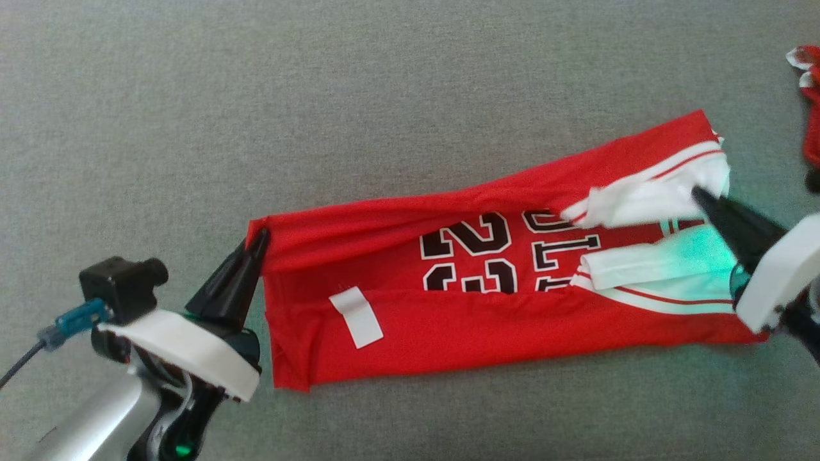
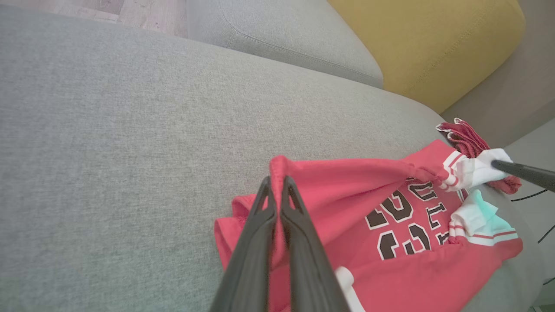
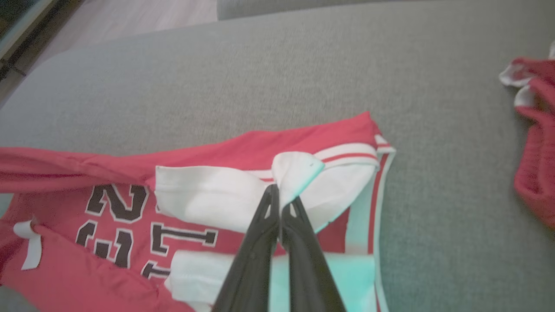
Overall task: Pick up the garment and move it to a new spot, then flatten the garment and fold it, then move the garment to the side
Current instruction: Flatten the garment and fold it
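Right now the red jersey [image 1: 474, 333] lies on the grey sofa seat [image 1: 256, 96], drawn out into a long band that runs from the lower left of the head view up toward the right. Its lower edge is folded up over the front, so the fold line cuts across the bottom of the black numbers [image 1: 467, 246]. A white label [image 1: 357, 317] lies on that folded part, near the left end.

The left gripper [image 1: 256, 246] is closed on the upper left corner of the jersey. In the left wrist view its two dark fingers [image 2: 256, 234] are pressed together with red cloth pinched between the tips, and the corner is raised a little off the seat. The right gripper [image 1: 699, 194] is closed on the white trim [image 1: 640, 198] at the other end. In the right wrist view a bit of white cloth sticks up just past its tips. Between the two grippers the top edge of the jersey runs as a raised, fairly tight ridge, while the rest lies flat on the seat.

A second red cloth [image 1: 812, 121] with white edging lies bunched on the seat, apart from the jersey and beyond its right end. The left wrist view also takes in a yellow cushion [image 2: 425, 43] behind the seat and a strip of wooden floor [image 2: 143, 13].
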### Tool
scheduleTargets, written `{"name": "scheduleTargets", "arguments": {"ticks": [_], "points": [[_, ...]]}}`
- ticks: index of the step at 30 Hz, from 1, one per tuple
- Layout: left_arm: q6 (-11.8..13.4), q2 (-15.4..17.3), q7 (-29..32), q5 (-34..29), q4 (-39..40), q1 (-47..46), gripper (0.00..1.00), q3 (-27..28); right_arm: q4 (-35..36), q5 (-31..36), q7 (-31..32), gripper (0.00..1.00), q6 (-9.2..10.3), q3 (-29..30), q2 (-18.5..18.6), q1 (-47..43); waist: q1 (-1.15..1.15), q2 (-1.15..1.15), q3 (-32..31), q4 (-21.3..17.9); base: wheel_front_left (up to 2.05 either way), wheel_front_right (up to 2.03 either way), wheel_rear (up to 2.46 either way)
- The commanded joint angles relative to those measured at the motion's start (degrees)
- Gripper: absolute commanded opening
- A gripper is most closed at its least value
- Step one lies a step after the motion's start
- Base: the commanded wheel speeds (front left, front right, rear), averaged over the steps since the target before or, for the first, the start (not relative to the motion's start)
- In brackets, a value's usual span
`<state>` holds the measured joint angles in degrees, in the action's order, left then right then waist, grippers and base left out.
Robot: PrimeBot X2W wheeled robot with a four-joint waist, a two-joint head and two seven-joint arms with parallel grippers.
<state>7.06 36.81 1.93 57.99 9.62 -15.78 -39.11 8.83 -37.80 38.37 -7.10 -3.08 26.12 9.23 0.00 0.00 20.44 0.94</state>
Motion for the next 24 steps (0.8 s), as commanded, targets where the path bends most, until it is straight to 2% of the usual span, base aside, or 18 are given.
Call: {"name": "scheduleTargets", "arguments": {"ticks": [1, 2, 3, 4, 5, 6, 9, 11, 12, 13, 15, 18, 21, 24], "points": [[-0.03, 2.01, -0.61, 0.13, 1.22, 0.03, 0.0, 2.03, 2.19, -0.6, 0.78, 0.0, -0.39, -0.04, 1.14, -1.29, 0.0, 0.0, -0.18, -0.22, 0.0, 0.0, 0.0], [-0.01, 2.07, -0.54, -0.07, 1.03, 0.35, 0.0, 1.69, 2.12, -0.56, 1.45, 0.0, -0.39, 0.02, 0.97, -1.83, 0.0, 0.0, -0.27, -0.37, 0.0, 0.0, 0.0], [-0.01, 2.12, -0.4, -0.34, 0.77, 0.71, 0.0, 1.21, 1.91, -0.45, 2.21, 0.34, -0.39, -0.02, 0.75, -2.34, 0.0, 0.0, -0.36, -0.54, 0.0, 0.0, 0.0], [-0.17, 2.3, -0.23, -0.92, 0.53, 0.99, 0.33, 0.53, 1.81, -0.16, 2.77, 1.0, -0.39, -0.16, 0.58, -2.72, 0.0, 0.0, -0.42, -0.69, 0.0, 0.0, 0.0], [-0.41, 2.62, 0.11, -1.75, 0.16, 1.24, 0.83, -0.36, 1.48, 0.16, 3.41, 1.0, -0.39, -0.2, 0.35, -3.05, 0.0, 0.0, -0.5, -0.81, 0.0, 0.0, 0.0], [-0.16, 2.87, 0.55, -2.45, -0.63, 1.62, 1.0, -1.13, 1.14, 0.74, 3.97, 1.0, -0.39, -0.17, 0.2, -3.26, 0.0, 0.0, -0.63, -0.94, 0.0, 0.0, 0.0], [1.49, 4.95, 1.7, -6.47, -3.23, 2.57, 1.0, -3.42, 0.63, 1.58, 5.39, 1.0, -0.39, 0.3, -0.56, -3.05, 0.0, 0.0, -0.78, -1.42, 0.0, 0.0, 0.0], [4.87, 5.54, -0.36, -8.99, -4.8, 3.2, 1.0, -2.6, -0.07, 2.2, 6.12, 1.0, -0.39, 2.32, -1.64, -2.41, 0.0, 0.0, -0.8, -1.58, 0.0, 0.0, 0.0], [4.87, 5.54, -0.36, -8.99, -4.8, 3.2, 1.0, -2.6, -0.07, 2.2, 6.12, 1.0, -0.39, 2.32, -1.64, -2.41, 0.0, 0.0, -0.8, -1.58, 0.0, 0.0, 0.0], [7.04, 4.97, -2.85, -9.73, -5.29, 3.55, 1.0, -1.25, -0.57, 2.98, 6.23, 1.0, -0.39, 3.62, -2.39, -1.84, 0.0, 0.0, -0.81, -1.59, 0.0, 0.0, 0.0], [10.9, 2.73, -9.47, -10.93, -5.85, 4.18, 1.0, 1.88, -2.29, 5.14, 6.66, 1.0, -0.39, 6.25, -4.41, -0.59, 0.0, 0.0, -0.82, -1.4, 0.0, 0.0, 0.0], [14.2, -1.15, -15.56, -13.23, -6.43, 4.82, 1.0, 4.74, -5.32, 8.15, 8.25, 1.0, -0.39, 8.44, -7.66, 1.2, 0.0, 0.0, -0.66, -0.62, 0.0, 0.0, 0.0], [15.39, -5.58, -16.75, -16.15, -6.6, 5.27, 1.0, 6.54, -7.62, 10.9, 9.83, 1.0, -0.39, 9.51, -9.87, 2.52, 0.0, 0.0, -0.3, 0.53, 0.0, 0.0, 0.0], [14.91, -9.91, -16.88, -20.73, -5.91, 5.91, 1.0, 8.95, -9.23, 13.38, 11.62, 1.0, -0.39, 9.81, -10.34, 2.53, 0.0, 0.0, 0.05, 1.84, 0.0, 0.0, 0.0]]}}
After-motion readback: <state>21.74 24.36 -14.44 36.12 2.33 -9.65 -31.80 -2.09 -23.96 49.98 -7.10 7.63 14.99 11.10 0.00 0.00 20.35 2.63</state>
